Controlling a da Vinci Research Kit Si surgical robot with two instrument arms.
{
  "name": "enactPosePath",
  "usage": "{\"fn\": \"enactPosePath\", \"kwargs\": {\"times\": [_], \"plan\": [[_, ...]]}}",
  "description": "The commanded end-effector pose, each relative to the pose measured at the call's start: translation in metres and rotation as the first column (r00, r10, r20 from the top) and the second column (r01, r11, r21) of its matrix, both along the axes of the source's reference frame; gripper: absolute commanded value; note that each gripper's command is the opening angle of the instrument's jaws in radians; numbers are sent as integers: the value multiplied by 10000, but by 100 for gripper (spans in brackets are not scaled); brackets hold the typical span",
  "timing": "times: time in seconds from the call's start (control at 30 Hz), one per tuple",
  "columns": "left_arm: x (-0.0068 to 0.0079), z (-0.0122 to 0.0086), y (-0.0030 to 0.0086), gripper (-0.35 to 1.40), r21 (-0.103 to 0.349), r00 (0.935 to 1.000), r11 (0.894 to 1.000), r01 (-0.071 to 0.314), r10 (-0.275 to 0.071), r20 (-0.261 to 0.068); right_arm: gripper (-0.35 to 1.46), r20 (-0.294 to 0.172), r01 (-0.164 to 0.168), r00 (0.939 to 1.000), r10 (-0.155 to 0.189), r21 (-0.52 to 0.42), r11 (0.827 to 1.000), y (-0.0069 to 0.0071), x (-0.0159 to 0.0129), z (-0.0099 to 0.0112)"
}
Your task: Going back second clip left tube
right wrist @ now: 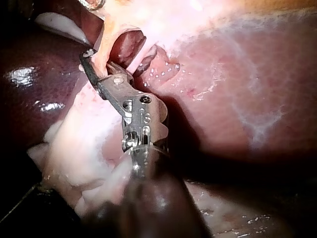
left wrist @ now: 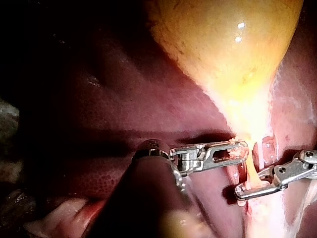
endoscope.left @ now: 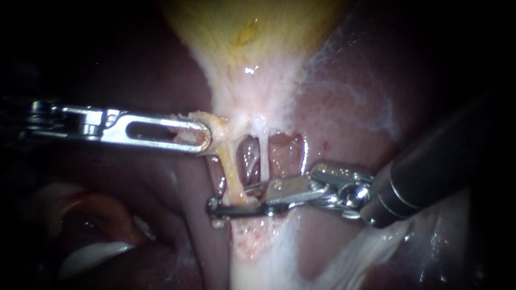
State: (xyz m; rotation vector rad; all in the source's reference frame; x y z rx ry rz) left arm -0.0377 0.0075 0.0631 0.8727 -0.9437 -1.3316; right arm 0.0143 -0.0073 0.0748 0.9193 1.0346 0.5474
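So the left tube (endoscope.left: 230,169) is the yellowish strand hanging from the narrow bottom end of the gallbladder (endoscope.left: 252,32), with liver (endoscope.left: 349,123) on both sides of it. A thinner whitish tube (endoscope.left: 263,156) runs just beside it, toward the right instrument's side, with a dark little window of tissue between the two.

The right instrument (endoscope.left: 228,197) comes in from the right on a dark shaft and reaches across the whitish tube. Its jaws sit right at the lower end of the left tube and stand a bit apart. The tube drops into the narrow gap between them, and the longer, darker jaw pokes out just past the tube's far side. The right wrist view shows the same thing: the tube lies against the inner face of the dark jaw, with the other jaw on its opposite side, so it's straddled rather than squeezed flat.

The left instrument (endoscope.left: 204,137) comes in level from the left, higher up. Its slotted jaws are closed on a bit of pale tissue (endoscope.left: 217,126) where the left tube meets the gallbladder's neck. That puts the two sets of jaws at opposite ends of the same strand, well apart.
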Motion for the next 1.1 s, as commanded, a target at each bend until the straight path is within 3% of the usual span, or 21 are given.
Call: {"fn": "enactPosePath", "kwargs": {"times": [0.03, 0.27, 0.33, 0.47, 0.57, 0.77, 1.1], "plan": [[0, 0, 0, -35, 0, 10000, 10000, 8, -8, 3, -35, -1, -8, 10000, 8, 2, 10000, 0, 0, 0], [1, 0, 0, -35, -9, 10000, 10000, 29, -29, -15, -35, 1, -19, 10000, 19, -3, 10000, 1, 0, -2], [1, 0, 0, -35, -9, 10000, 10000, 29, -29, -15, -35, -304, 179, 9993, -200, -672, 9976, 1, 0, -3], [1, 0, 0, -35, -9, 10000, 10000, 29, -29, -14, 24, -620, 242, 9974, -358, -1793, 9835, 3, 1, -6], [1, 1, 0, -35, -9, 10000, 10000, 28, -28, -14, 42, -708, 116, 9970, -299, -2466, 9690, 5, 3, -8], [2, 1, 0, -35, -9, 10000, 10000, 25, -25, -12, 49, -649, -184, 9979, -36, -3352, 9419, 6, 3, -8], [2, 1, 0, -35, -12, 10000, 10000, 24, -24, -12, 49, -844, -80, 9961, -264, -3831, 9237, 12, -13, -18]]}}
